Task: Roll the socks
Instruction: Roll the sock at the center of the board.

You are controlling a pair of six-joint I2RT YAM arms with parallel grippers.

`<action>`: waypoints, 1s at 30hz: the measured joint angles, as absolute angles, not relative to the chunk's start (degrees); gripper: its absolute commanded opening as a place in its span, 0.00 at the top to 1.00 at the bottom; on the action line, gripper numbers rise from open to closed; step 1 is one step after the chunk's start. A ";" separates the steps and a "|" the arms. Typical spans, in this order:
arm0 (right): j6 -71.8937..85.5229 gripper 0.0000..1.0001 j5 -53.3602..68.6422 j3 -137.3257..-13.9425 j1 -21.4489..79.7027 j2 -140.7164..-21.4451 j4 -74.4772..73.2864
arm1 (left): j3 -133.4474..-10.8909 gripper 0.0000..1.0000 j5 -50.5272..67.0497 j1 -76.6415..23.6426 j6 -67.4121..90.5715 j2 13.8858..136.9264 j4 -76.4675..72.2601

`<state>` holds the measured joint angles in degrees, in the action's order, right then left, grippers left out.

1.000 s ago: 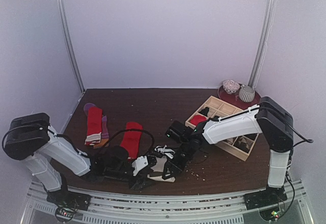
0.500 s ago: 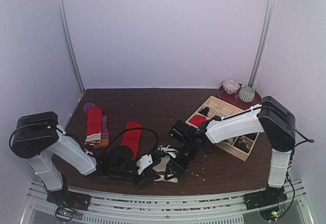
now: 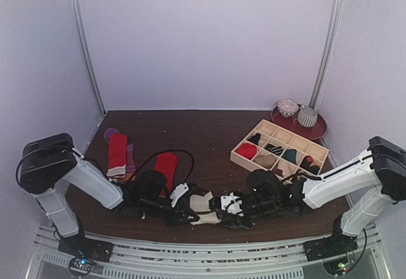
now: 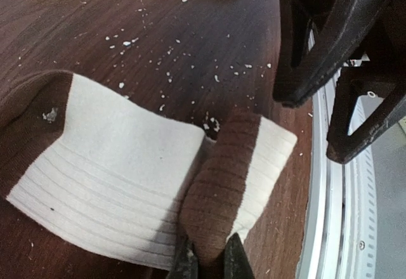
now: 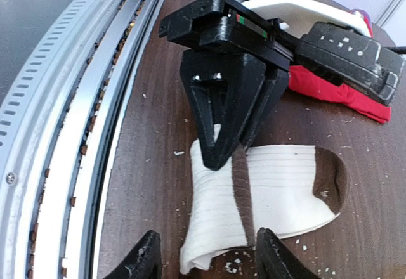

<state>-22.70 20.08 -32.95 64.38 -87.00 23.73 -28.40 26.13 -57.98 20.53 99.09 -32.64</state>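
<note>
A cream sock (image 3: 202, 199) with brown heel, toe and cuff band lies flat near the table's front edge. My left gripper (image 3: 184, 208) is shut on a raised fold of its brown band (image 4: 222, 190), at the bottom of the left wrist view (image 4: 210, 263). My right gripper (image 3: 223, 204) is open, a little above the table; its fingertips (image 5: 144, 257) straddle the sock's end (image 5: 216, 241) without touching it. A plain red sock (image 3: 166, 167) lies just behind. Another red sock (image 3: 117, 151) lies on a purple and orange one at the left.
The pale wooden grid tray (image 3: 246, 162) stands at the right with rolled socks in several cells. A maroon plate (image 3: 315, 129) with two patterned balls sits at the back right. The metal rail (image 5: 70, 101) runs along the near edge. Crumbs dot the table.
My right arm has risen a little and now lies along the front, its open gripper facing the sock's right end. My left gripper holds the sock and has barely moved.
</note>
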 measured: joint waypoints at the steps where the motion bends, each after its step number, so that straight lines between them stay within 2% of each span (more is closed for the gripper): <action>1: -24.03 0.49 19.55 -32.95 64.45 -87.07 24.16 | -28.21 1.00 26.70 -57.71 21.02 99.11 -32.86; 11: -31.38 0.49 16.27 -35.62 64.86 -91.15 24.80 | -28.75 1.00 30.37 -56.58 22.48 100.97 -34.37; 21: -30.61 0.57 16.60 -40.95 65.52 -98.08 20.60 | -28.97 1.00 31.66 -56.49 22.48 102.10 -34.96; 25: -29.02 0.68 15.75 -40.95 65.52 -98.76 19.90 | -28.95 1.00 32.01 -56.40 22.48 102.37 -35.40; 28: -27.31 0.77 15.62 -40.95 65.52 -98.96 19.77 | -29.04 0.83 32.18 -56.34 22.46 102.56 -35.57; 29: -26.26 0.78 15.66 -40.99 65.49 -98.98 19.64 | -29.06 0.73 32.12 -56.34 22.33 102.45 -35.51; 30: -25.43 0.79 15.92 -41.17 65.47 -98.98 19.31 | -29.06 0.68 31.90 -56.38 22.11 102.19 -35.29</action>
<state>-25.43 15.92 -41.17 65.47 -98.98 19.31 -29.06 31.90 -56.38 22.11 102.19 -35.29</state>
